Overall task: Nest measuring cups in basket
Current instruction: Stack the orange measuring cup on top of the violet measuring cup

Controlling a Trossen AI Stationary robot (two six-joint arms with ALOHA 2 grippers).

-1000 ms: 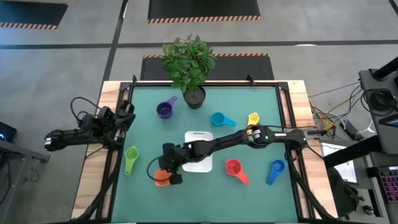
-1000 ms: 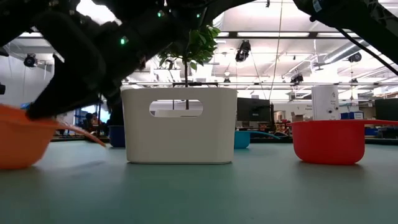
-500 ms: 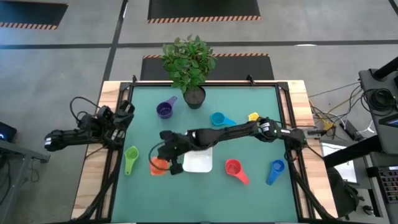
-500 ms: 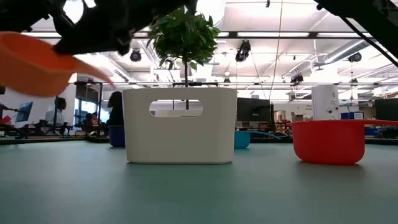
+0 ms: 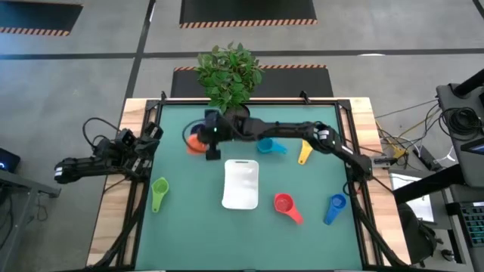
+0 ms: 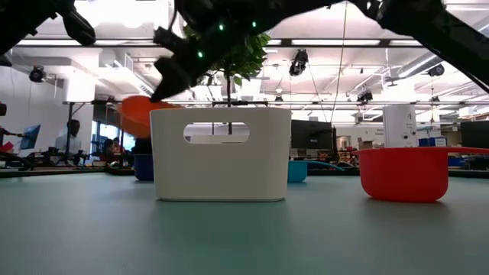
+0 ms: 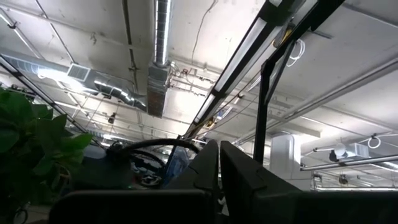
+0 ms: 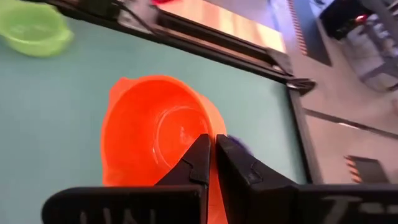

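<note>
My right gripper (image 5: pixel 206 140) is shut on the orange measuring cup (image 8: pixel 158 134) and holds it in the air at the far left, beside the plant pot (image 5: pixel 236 117). A sliver of the purple cup (image 8: pixel 235 146) shows just past the orange one. The white basket (image 5: pixel 242 183) stands mid-table. The green cup (image 5: pixel 159 193), teal cup (image 5: pixel 266 145), yellow cup (image 5: pixel 305 151), red cup (image 5: pixel 286 205) and blue cup (image 5: pixel 335 208) rest on the mat. My left gripper (image 5: pixel 156 136) waits shut at the left edge, pointing upward. My right gripper pinches the orange cup's wall at the rim (image 8: pixel 210 180), one finger inside the bowl and one outside. The fingers slant downward from the table's right side. The cup is lifted clear of the mat, mouth up and slightly tilted (image 6: pixel 137 114).
The leafy plant in its dark pot stands at the far middle, close to my right gripper. My right arm (image 5: pixel 302 136) stretches across the far half above the teal and yellow cups. The mat between the basket and the near edge lies open.
My right gripper has lifted the orange cup off the mat near the basket's near-left corner. It has carried the cup up and toward the far edge, rolling as it went, to a spot over the purple cup beside the plant pot.
</note>
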